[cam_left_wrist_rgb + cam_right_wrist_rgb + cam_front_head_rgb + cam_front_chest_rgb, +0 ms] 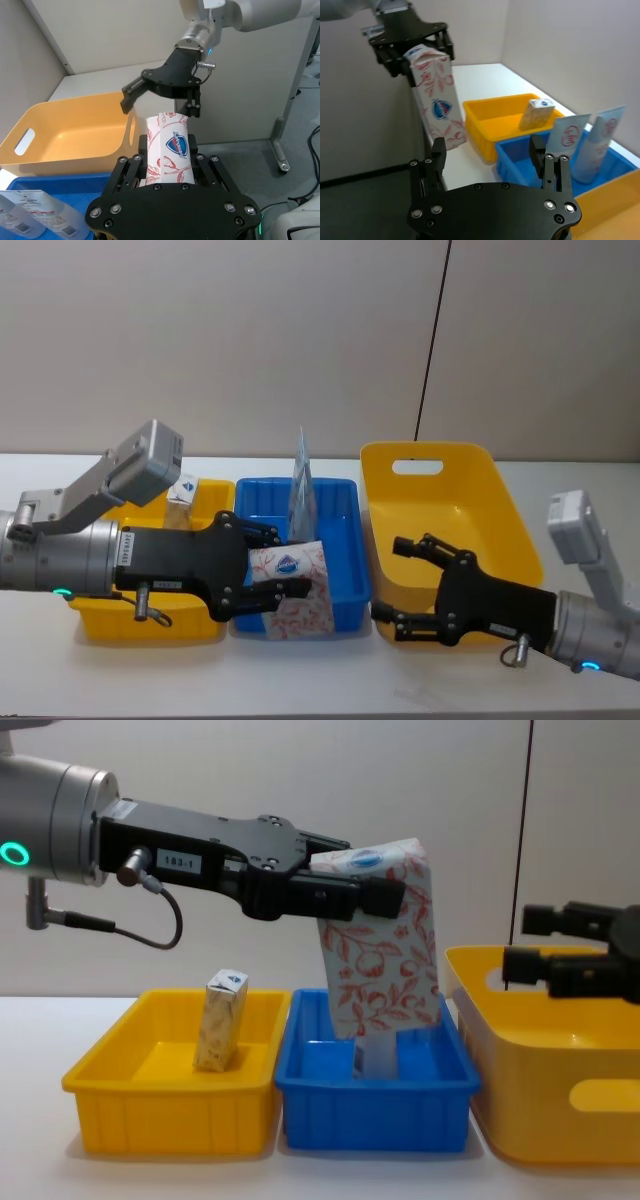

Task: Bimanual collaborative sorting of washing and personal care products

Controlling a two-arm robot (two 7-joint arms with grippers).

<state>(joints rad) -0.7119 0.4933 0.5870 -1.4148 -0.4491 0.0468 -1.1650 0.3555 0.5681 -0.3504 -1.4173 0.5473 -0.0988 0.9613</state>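
A: L gripper point(372, 888)?
B: Clamped on the top of the white box with red leaf print point(385, 965), mid-frame in chest view. Box hangs tilted above the blue bin point(375, 1105).
A: R gripper point(395, 580)?
B: Jaws spread, holding nothing, lower right of head view by the big yellow bin point(500, 500).
A: Progress?
B: Part-way, I'd say. 2 pale-blue tubes point(600, 142) stand in the blue bin, 1 beige speckled carton point(222, 1020) in the small yellow bin point(170, 1115). Box not yet placed.
A: Box condition?
B: Blue oval logo, uncrushed.

Black, screw-studded left hand point(290, 558) and right hand point(392, 580); silver-grey wrists point(60, 820), green light ring point(14, 853), looping cable point(150, 925).
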